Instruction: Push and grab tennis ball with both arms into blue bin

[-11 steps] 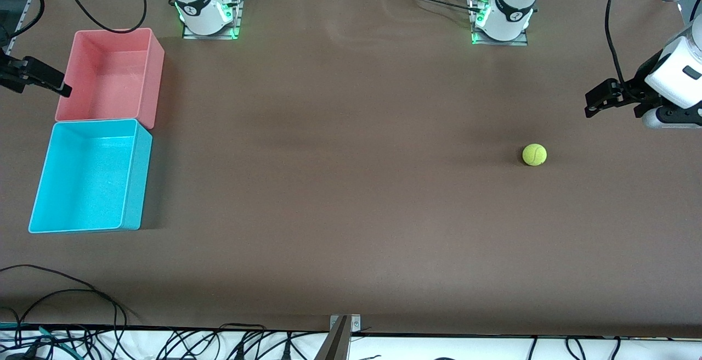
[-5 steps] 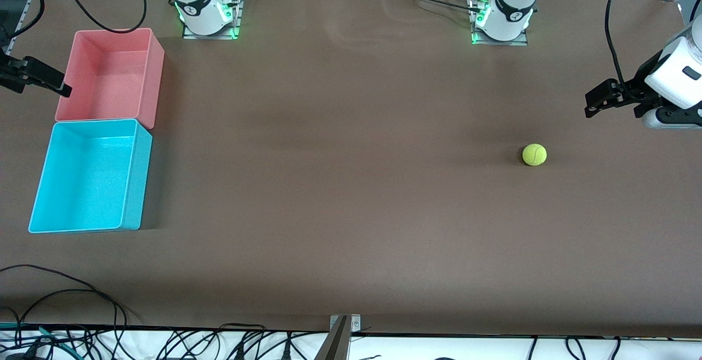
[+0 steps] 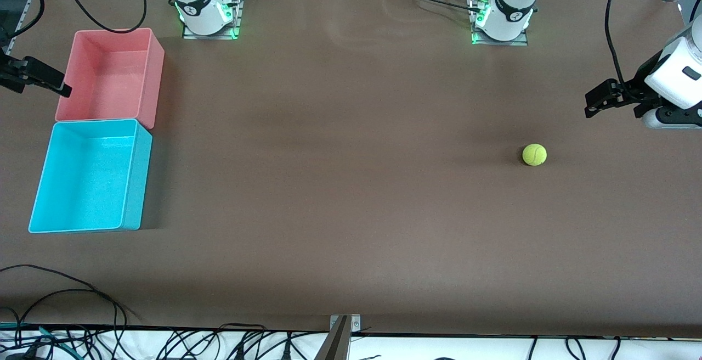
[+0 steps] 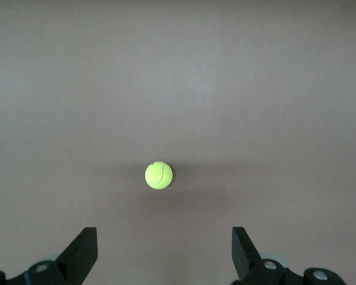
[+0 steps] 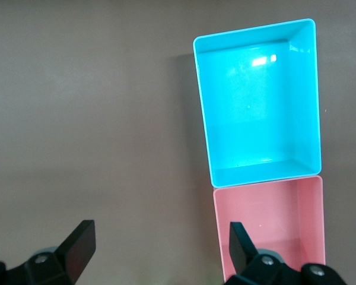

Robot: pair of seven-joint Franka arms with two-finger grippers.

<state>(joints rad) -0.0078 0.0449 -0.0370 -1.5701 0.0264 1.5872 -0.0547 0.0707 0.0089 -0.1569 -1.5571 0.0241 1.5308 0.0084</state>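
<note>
The tennis ball (image 3: 534, 155) sits alone on the brown counter (image 3: 340, 184) toward the left arm's end, with bare counter all around it and a long open stretch between it and the bins at the right arm's end. The left hand (image 3: 595, 102) hangs spread wide and holding nothing above the counter's edge at its own end, while the right hand (image 3: 41, 80), also spread and holding nothing, hangs at the counter's edge beside the pink bin (image 3: 148, 74). The blue bin (image 3: 137, 179) touches the pink bin on the side nearer the front camera, and both show only bare floors inside.
</note>
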